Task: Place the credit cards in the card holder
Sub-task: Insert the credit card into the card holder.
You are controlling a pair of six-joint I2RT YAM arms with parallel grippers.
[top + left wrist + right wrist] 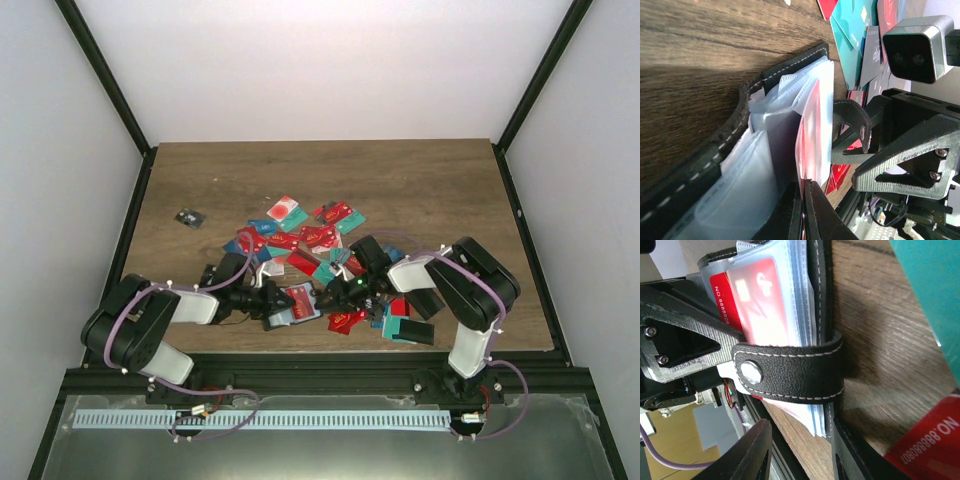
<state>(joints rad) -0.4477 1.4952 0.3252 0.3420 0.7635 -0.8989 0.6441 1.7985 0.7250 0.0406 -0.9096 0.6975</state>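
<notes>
Card holder (297, 303) lies open at lower centre of the desk (200, 180), between left end effector (268, 298) and right end effector (330, 293), below scattered cards (320, 237).

Left wrist: the left end effector is clamped on the holder's pocket edge, 1 red card (807, 130) inside.

Right wrist: the right end effector's jaws stand apart astride the holder's edge, below the tab (790, 372).

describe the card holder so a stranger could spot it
On the wooden table, go to the near edge of the scattered credit cards. The card holder, pinched by the left gripper, is the open black wallet, alone in having clear pockets and a snap tab.
</notes>
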